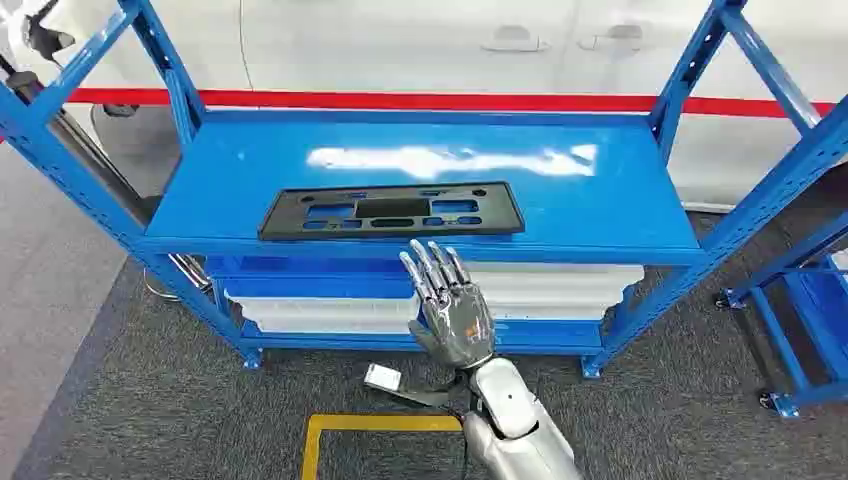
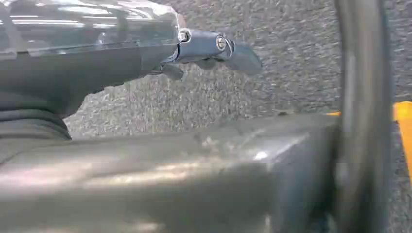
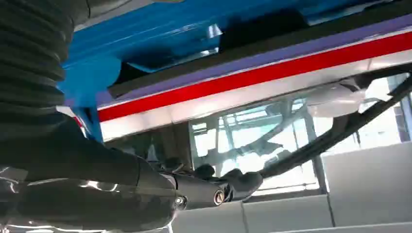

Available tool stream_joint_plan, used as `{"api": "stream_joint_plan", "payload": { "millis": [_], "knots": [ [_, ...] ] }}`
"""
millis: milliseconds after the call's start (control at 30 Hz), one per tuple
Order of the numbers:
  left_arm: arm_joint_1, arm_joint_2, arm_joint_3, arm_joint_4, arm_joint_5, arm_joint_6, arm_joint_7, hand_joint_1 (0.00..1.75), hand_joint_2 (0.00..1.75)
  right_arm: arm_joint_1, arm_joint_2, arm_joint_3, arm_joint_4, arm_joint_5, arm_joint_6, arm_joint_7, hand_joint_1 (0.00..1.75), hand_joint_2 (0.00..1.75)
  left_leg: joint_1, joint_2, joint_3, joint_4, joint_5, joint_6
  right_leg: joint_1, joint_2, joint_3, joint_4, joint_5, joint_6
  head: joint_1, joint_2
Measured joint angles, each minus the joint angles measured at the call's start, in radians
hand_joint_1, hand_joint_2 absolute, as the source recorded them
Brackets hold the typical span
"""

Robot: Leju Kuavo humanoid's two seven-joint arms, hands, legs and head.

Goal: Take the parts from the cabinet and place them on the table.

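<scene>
**Flat black part on the upper shelf, our right hand raised just in front of it**

We see the black panel [image 1: 392,211] lying flat on the top shelf [image 1: 420,160] of the blue rack [image 1: 700,215]. It is a long, thin plate with several cut-out openings. Its long axis runs left to right across the shelf, parallel to the shelf's front edge, and it sits toward the front and slightly left of the shelf's middle. Its right end reaches a little further to the right than our hand.

Our right hand [image 1: 452,305] is raised in front of the rack, below the shelf's front lip, fingers extended and spread apart, holding nothing. The fingertips point up toward the part's right half and stop just short of the shelf edge, so hand and part are near but apart.

Our left hand [image 2: 209,51] appears in its wrist view over grey carpet [image 2: 291,63]; the fingers seem extended with nothing in them, though we cannot tell for certain.

On the lower level, white trays [image 1: 560,290] lie behind the right hand. A small white object [image 1: 381,377] is fixed to our right wrist by a dark bracket, above the carpet near the yellow floor tape [image 1: 385,424].
</scene>
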Motion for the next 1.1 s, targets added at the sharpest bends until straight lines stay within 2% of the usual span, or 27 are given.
{"api": "stream_joint_plan", "payload": {
  "millis": [33,100,133,167,200,267,300,333,367,433,467,500,533,600,633,667,700,733,767,800,833,933,967,1000,1033,1100],
  "knots": [
    [-0.001,0.004,0.0,0.0,-0.002,0.0,0.0,0.0,0.0,-0.011,-0.002,0.0,0.014,0.0,0.0,0.006,0.0,1.75,0.001,0.0,-0.03,0.064,-0.037,-0.004,0.0,-0.001,0.0,0.0,-0.001,-0.005,0.0,0.0],
    [0.0,0.013,0.0,0.0,-0.006,0.0,0.0,0.0,0.0,-0.017,-0.006,0.0,0.043,-0.012,0.0,0.003,0.0,1.75,0.006,0.0,-0.108,0.219,-0.099,-0.014,0.0,-0.002,0.001,0.001,-0.003,-0.007,0.0,0.0],
    [0.002,0.014,0.0,0.0,-0.006,0.0,0.001,0.0,0.0,-0.016,-0.008,0.0,0.051,-0.016,0.0,0.0,0.0,1.75,0.008,0.0,-0.132,0.259,-0.103,-0.018,0.0,-0.001,0.001,0.002,-0.004,-0.006,0.0,0.0],
    [0.002,0.016,0.0,0.0,-0.006,0.0,0.002,0.0,0.0,-0.015,-0.01,0.0,0.059,-0.019,0.0,-0.003,0.0,1.75,0.012,0.0,-0.134,0.254,-0.083,-0.021,-0.001,-0.001,0.003,0.003,-0.006,-0.005,0.0,0.0],
    [0.002,0.016,0.0,0.0,-0.006,0.0,0.002,0.0,0.0,-0.016,-0.01,0.0,0.064,-0.021,0.0,-0.004,0.0,1.75,0.016,0.0,-0.114,0.205,-0.046,-0.024,-0.003,0.001,0.004,0.004,-0.009,-0.002,0.0,0.0],
    [0.0,0.022,0.0,0.0,-0.007,0.0,0.002,0.0,0.0,-0.019,-0.01,0.0,0.071,-0.021,0.0,-0.006,0.0,1.75,0.024,0.001,-0.027,0.021,0.054,-0.029,-0.008,0.003,0.012,0.016,-0.021,0.008,0.0,0.0],
    [0.0,0.022,0.0,0.0,-0.007,0.0,0.002,0.0,0.0,-0.019,-0.01,0.0,0.073,-0.021,0.0,-0.007,0.0,1.75,0.023,-0.001,-0.01,-0.008,0.034,-0.029,-0.007,0.003,0.011,0.018,-0.027,0.015,0.0,0.0],
    [-0.001,0.022,0.0,0.001,-0.008,0.0,0.003,0.0,0.0,-0.02,-0.01,0.0,0.075,-0.019,-0.001,-0.007,0.0,1.75,0.015,-0.004,-0.006,-0.026,0.035,-0.018,-0.001,0.004,0.006,0.029,-0.031,0.021,0.0,0.0],
    [-0.002,0.023,0.0,0.001,-0.01,0.0,0.006,0.0,0.0,-0.019,-0.01,0.0,0.075,-0.016,-0.001,-0.009,0.0,1.75,0.015,-0.005,-0.009,-0.019,0.035,-0.009,-0.001,0.004,0.005,0.025,-0.028,0.026,0.0,0.0],
    [0.0,0.024,0.0,0.001,-0.012,0.0,0.011,0.0,0.0,-0.018,-0.01,0.0,0.075,-0.007,-0.002,-0.01,0.0,1.75,0.013,-0.006,-0.01,-0.019,0.034,0.004,-0.001,0.004,0.007,0.022,-0.028,0.031,0.0,0.0],
    [0.001,0.024,0.0,0.001,-0.017,0.0,0.013,0.0,0.0,-0.018,-0.01,0.002,0.075,-0.003,-0.002,-0.01,0.0,1.75,0.019,-0.004,-0.006,-0.027,0.039,0.014,-0.004,0.004,0.006,0.027,-0.037,0.037,0.0,0.0],
    [-0.001,0.025,0.0,0.001,-0.019,0.0,0.013,0.0,0.0,-0.017,-0.01,0.003,0.072,-0.003,-0.002,-0.01,0.0,1.75,0.018,-0.004,-0.005,-0.028,0.039,0.018,-0.006,0.003,-0.003,0.053,-0.054,0.041,0.0,0.0],
    [-0.002,0.027,0.0,0.001,-0.021,0.0,0.014,0.0,0.0,-0.017,-0.01,0.004,0.07,-0.004,-0.002,-0.01,0.0,1.75,0.018,-0.004,-0.005,-0.028,0.037,0.027,-0.006,0.003,-0.031,0.11,-0.087,0.043,0.0,0.0],
    [-0.002,0.03,0.0,0.001,-0.022,0.0,0.014,0.0,0.0,-0.012,-0.01,0.008,0.07,-0.011,-0.003,-0.013,0.0,1.75,0.015,-0.004,-0.005,-0.028,0.035,0.032,-0.007,0.003,-0.118,0.276,-0.156,0.047,0.0,0.0],
    [-0.001,0.031,0.0,0.0,-0.022,0.0,0.014,0.0,0.0,-0.007,-0.01,0.008,0.07,-0.011,-0.003,-0.013,0.0,1.75,0.013,-0.004,-0.004,-0.028,0.034,0.033,-0.007,0.003,-0.151,0.33,-0.164,0.047,0.0,0.0],
    [-0.001,0.033,0.001,0.001,-0.022,0.0,0.014,0.0,0.0,-0.004,-0.01,0.009,0.07,-0.013,-0.003,-0.013,0.0,1.75,0.012,-0.005,-0.003,-0.028,0.033,0.033,-0.007,0.003,-0.16,0.333,-0.146,0.045,0.0,0.0],
    [0.0,0.034,0.001,0.001,-0.026,0.0,0.014,0.0,0.0,-0.004,-0.01,0.01,0.07,-0.018,-0.003,-0.015,0.0,1.75,0.011,-0.006,0.0,-0.028,0.031,0.033,-0.006,0.003,-0.148,0.295,-0.11,0.041,0.0,0.0],
    [-0.001,0.034,0.001,0.0,-0.028,0.0,0.014,0.0,0.0,-0.004,-0.01,0.012,0.069,-0.025,-0.003,-0.016,0.0,1.75,0.01,-0.007,0.004,-0.028,0.029,0.032,-0.006,0.003,-0.117,0.224,-0.064,0.035,0.0,0.0],
    [-0.001,0.035,0.001,0.001,-0.029,0.0,0.014,0.0,0.0,-0.005,-0.01,0.013,0.067,-0.03,-0.003,-0.021,0.0,1.75,0.009,-0.008,0.01,-0.028,0.026,0.03,-0.002,0.003,-0.071,0.125,-0.012,0.025,0.0,0.0],
    [-0.001,0.035,0.001,0.001,-0.03,0.0,0.015,0.0,0.0,-0.005,-0.01,0.013,0.063,-0.038,-0.003,-0.029,0.0,1.75,0.01,-0.008,0.013,-0.028,0.023,0.028,0.004,0.002,-0.04,0.052,0.007,0.013,0.0,0.0],
    [-0.001,0.035,0.002,0.001,-0.032,0.0,0.016,0.0,0.0,-0.006,-0.009,0.013,0.061,-0.044,-0.003,-0.035,0.0,1.75,0.002,-0.008,0.011,-0.024,0.019,0.021,0.006,0.0,-0.03,0.03,-0.002,0.013,0.0,0.0],
    [0.0,0.039,0.002,0.001,-0.039,0.0,0.019,0.0,0.0,-0.006,-0.007,0.012,0.054,-0.052,-0.003,-0.043,0.0,1.75,0.006,-0.007,0.014,-0.034,0.022,0.004,0.012,0.005,-0.033,0.03,-0.001,0.012,0.0,0.0],
    [-0.002,0.04,0.003,0.001,-0.039,0.0,0.019,0.0,0.0,-0.006,-0.006,0.012,0.051,-0.052,-0.003,-0.044,0.0,1.75,0.004,-0.007,0.018,-0.034,0.017,-0.004,0.0,0.005,-0.024,0.016,0.004,0.006,0.0,0.0],
    [-0.001,0.042,0.003,0.001,-0.039,0.0,0.019,0.0,0.0,-0.006,-0.003,0.011,0.048,-0.053,-0.004,-0.045,0.0,1.75,0.008,-0.006,0.015,-0.017,0.005,-0.008,-0.001,0.004,-0.014,0.006,0.006,0.003,0.0,0.0],
    [-0.002,0.043,0.003,0.001,-0.039,0.0,0.019,0.0,0.0,-0.008,0.001,0.012,0.048,-0.054,-0.004,-0.045,0.0,1.75,0.009,-0.006,-0.007,0.032,-0.025,-0.013,-0.002,0.002,-0.009,0.003,0.005,-0.005,0.0,0.0],
    [-0.002,0.047,0.003,0.001,-0.039,0.0,0.019,0.0,0.0,-0.006,0.003,0.011,0.048,-0.054,-0.004,-0.045,0.0,1.75,0.01,-0.006,-0.082,0.185,-0.095,-0.022,0.0,0.001,-0.006,0.003,0.002,-0.009,0.0,0.0]
  ]
}}
